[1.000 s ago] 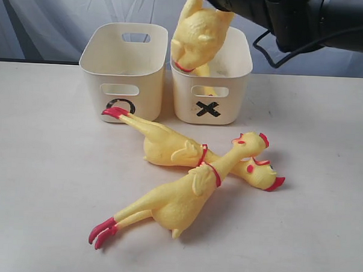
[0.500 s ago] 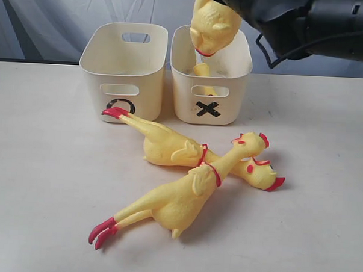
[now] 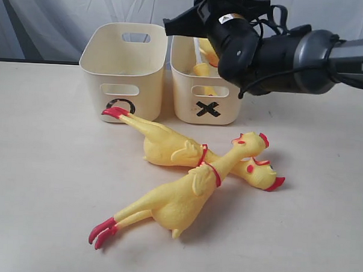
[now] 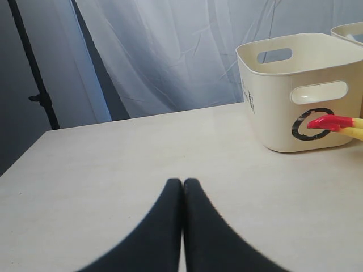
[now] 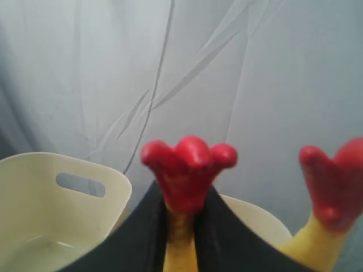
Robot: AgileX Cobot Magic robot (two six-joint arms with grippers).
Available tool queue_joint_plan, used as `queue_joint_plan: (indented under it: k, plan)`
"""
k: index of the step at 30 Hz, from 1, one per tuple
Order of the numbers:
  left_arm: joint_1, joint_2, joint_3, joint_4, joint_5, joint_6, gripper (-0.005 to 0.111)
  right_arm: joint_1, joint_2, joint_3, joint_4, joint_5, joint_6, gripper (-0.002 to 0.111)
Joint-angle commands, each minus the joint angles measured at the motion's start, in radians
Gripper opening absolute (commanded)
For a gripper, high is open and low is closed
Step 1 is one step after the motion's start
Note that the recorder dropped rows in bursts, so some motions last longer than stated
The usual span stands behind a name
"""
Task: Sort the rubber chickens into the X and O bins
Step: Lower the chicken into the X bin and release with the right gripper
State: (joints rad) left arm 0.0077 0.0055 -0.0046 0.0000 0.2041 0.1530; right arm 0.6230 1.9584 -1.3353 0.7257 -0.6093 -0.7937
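one rubber chicken [image 3: 204, 52] hangs feet up, body down in x bin [image 3: 225, 96], red foot [image 5: 189, 158] pinched in right gripper [image 5: 182, 198]
two more chickens [image 3: 185, 193] lie crossed on desk [image 3: 40, 196] before bins, one's feet touch o bin [image 3: 121, 73]
left gripper [image 4: 182, 184] clenched, holds nothing, well above desk
tip: chicken looks longer than bin, so go low, lean it on wall, then let go
desk pale, smooth; grey curtain [image 3: 48, 16] behind

Marks you can read: a black X on the X bin [image 3: 184, 103] front wall; a black O on the O bin [image 3: 148, 93] front; white "PiP" on the right arm [image 3: 311, 60].
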Motion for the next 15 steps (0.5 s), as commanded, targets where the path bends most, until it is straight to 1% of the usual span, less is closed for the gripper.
queue_joint_plan:
  k: [1,7,8,10,12,15]
  plan:
    - [-0.001,-0.006,0.005,-0.006,-0.013,-0.007,0.0,-0.007,0.037,-0.009,-0.02,-0.052,-0.005,-0.001]
    - [-0.001,-0.006,0.005,-0.006,-0.013,-0.007,0.0,-0.007,0.06,-0.009,-0.018,-0.052,-0.005,-0.001]
    - [-0.001,-0.006,0.005,-0.006,-0.013,-0.007,0.0,-0.007,0.06,-0.009,-0.018,-0.052,-0.005,0.001]
    - [-0.001,-0.006,0.005,-0.006,-0.013,-0.007,0.0,-0.007,0.06,-0.009,-0.018,-0.052,-0.005,0.01]
    - [-0.001,-0.006,0.005,-0.006,-0.013,-0.007,0.0,-0.007,0.06,-0.009,-0.018,-0.052,-0.005,0.022]
    - [-0.001,-0.006,0.005,-0.006,-0.013,-0.007,0.0,-0.007,0.06,-0.009,-0.018,-0.052,-0.005,0.047]
